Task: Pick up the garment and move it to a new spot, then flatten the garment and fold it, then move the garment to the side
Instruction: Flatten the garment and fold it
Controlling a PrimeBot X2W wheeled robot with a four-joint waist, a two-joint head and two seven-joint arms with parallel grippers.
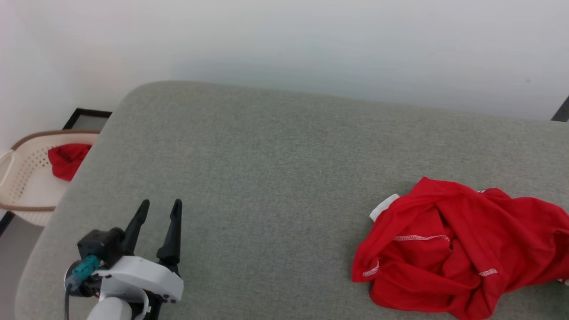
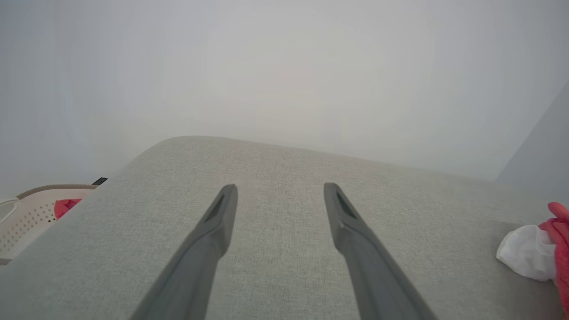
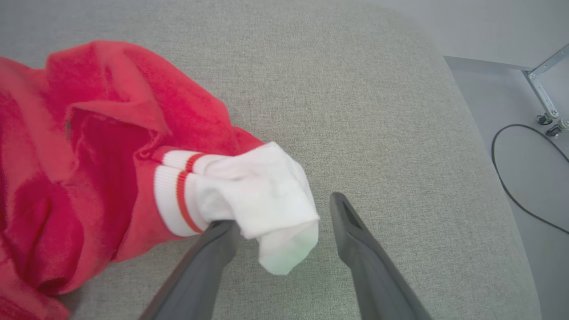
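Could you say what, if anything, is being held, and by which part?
Nothing: left gripper and right gripper are open; the garment drapes its white sleeve over one right finger.

surface: broad grey upholstered pad [image 1: 275, 169] | floor, left: cream perforated basket [image 1: 26, 171] beside pad's edge, small red cloth [image 1: 66, 160] inside | behind: plain white wall [image 1: 311, 40] | floor, right: black cable [image 3: 500, 178], metal leg [image 3: 544, 100] on castors

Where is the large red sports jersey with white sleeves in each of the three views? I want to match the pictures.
Head view: the large red sports jersey lies crumpled at the lower right.
Left wrist view: a small part of it is at the far right edge, cut off by the frame.
Right wrist view: it covers the left half, with a white sleeve reaching the middle.
Shared landmark: the grey fabric surface under it.
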